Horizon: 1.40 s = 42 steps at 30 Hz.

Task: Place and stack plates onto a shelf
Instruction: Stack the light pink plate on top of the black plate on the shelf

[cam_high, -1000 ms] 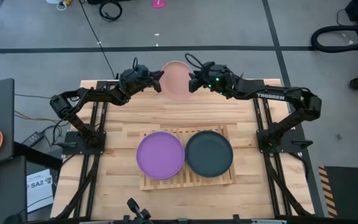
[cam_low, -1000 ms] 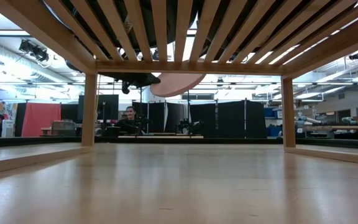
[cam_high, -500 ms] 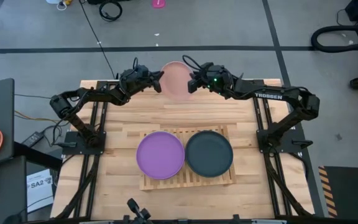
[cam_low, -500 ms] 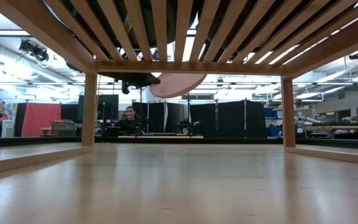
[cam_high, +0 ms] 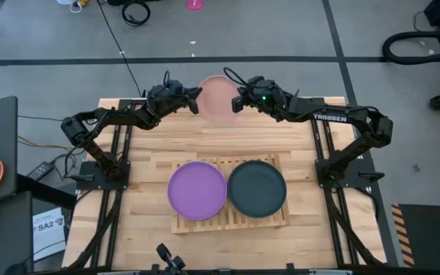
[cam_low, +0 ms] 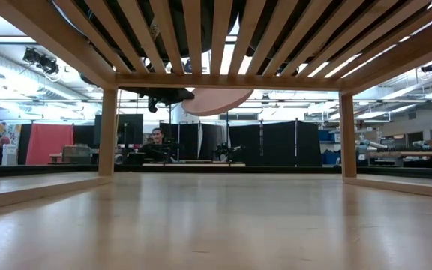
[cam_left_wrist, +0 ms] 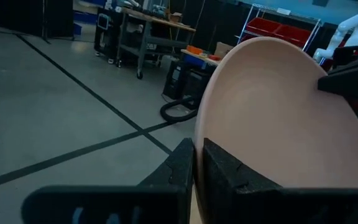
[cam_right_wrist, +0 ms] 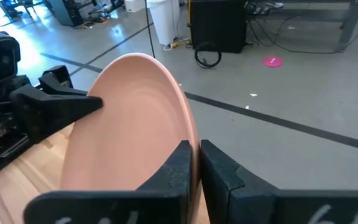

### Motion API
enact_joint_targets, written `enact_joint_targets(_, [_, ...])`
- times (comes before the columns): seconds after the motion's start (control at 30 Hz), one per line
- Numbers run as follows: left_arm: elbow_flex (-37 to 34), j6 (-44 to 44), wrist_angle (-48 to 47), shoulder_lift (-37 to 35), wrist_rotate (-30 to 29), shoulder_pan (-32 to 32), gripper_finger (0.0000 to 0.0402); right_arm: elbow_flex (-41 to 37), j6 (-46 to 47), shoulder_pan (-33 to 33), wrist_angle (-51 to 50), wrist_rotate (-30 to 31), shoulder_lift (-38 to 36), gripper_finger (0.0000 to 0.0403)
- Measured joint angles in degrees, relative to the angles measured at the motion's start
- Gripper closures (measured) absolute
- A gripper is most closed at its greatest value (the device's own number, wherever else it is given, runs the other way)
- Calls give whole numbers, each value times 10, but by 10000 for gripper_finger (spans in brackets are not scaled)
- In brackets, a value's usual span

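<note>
Salmon plate (cam_high: 216, 98): held up off the table (cam_high: 151, 145) at its far edge, directly between the two grippers, its rim caught on opposite sides; from the low view it shows tilted (cam_low: 216, 100) above the wood.
Left gripper (cam_high: 194, 100): fingers closed down thin on the salmon plate's rim; in its wrist view the plate (cam_left_wrist: 278, 118) fills the space just ahead of the gripper (cam_left_wrist: 197, 163), edge pinched between the dark fingers (cam_left_wrist: 180, 165).
Right gripper (cam_high: 237, 99): likewise clamped narrow on the opposite rim; in its wrist view the plate (cam_right_wrist: 132, 124) rises just ahead of the gripper (cam_right_wrist: 195, 163), and the left gripper's finger (cam_right_wrist: 58, 106) meets the plate's far edge.
Shelf (cam_high: 231, 221): on the table nearer the arm bases than both grippers, well apart from them.
Purple plate (cam_high: 197, 190): flat on the shelf, on the left gripper's side.
Black plate (cam_high: 257, 188): flat on the shelf just beside the purple one, on the right gripper's side.
</note>
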Motion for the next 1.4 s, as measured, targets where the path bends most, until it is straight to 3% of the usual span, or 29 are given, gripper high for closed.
enact_joint_targets(0.43, [0, 0, 0, 0, 0, 0, 358, 0, 2, -2, -11, 3, 0, 381])
enact_joint_targets(1.0, [0, 0, -1, 0, -4, 0, 230, 0, 1, -5, -15, 46, 0, 383])
enact_joint_targets(1.4, [0, 2, -4, 1, -4, 1, 224, 0, 7, -48, -13, 54, 0, 383])
